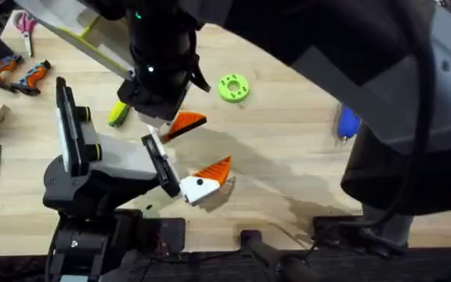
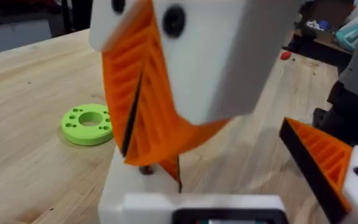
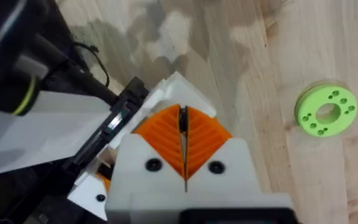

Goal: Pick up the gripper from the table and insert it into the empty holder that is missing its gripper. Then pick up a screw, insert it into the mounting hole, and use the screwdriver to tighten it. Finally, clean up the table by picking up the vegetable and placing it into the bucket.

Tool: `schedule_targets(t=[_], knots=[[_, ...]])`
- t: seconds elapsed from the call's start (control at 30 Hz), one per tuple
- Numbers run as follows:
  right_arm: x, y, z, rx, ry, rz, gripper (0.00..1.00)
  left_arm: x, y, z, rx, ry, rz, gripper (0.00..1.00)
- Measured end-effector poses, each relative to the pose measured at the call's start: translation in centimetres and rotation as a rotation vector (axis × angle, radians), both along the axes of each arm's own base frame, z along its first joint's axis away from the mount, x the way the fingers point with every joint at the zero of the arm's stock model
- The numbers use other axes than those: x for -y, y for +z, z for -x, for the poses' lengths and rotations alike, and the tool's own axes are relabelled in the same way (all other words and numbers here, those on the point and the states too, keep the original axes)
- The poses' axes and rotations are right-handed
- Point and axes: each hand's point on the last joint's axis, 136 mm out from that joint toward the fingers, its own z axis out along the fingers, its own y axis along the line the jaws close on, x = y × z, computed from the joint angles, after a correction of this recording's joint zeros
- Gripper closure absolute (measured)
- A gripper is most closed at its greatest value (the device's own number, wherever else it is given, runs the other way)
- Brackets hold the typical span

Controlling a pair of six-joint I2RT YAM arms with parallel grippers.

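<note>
Right gripper [image 3: 184,149] had its fingers closed on the thin dark part at the holder [image 2: 135,193]; left gripper [image 1: 202,182] gaped open; vegetable [image 1: 118,114] lay beside them mid-bench, screwdriver [image 1: 348,123] well apart.

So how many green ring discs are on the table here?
1. The green ring disc lies flat on the table, left of the screwdriver in the overhead view. Others may be hidden.

A light wooden table [image 1: 288,149] carries a flat green ring-shaped disc [image 1: 233,88] near its middle, the blue screwdriver [image 1: 348,124] well to its right, the yellow-green vegetable [image 1: 118,114] to its left, and orange-and-black hand tools [image 1: 20,74] with scissors [image 1: 25,23] at the far left.
</note>
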Motion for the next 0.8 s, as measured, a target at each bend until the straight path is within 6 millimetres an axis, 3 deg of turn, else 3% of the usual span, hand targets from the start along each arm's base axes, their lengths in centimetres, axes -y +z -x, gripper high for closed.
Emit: schedule_targets(t=[0.8], knots=[[0.75, -0.37, 0.46, -0.022, 0.000, 0.034, 0.996, 0.01, 0.01, 0.01, 0.002, -0.001, -0.001, 0.015]])
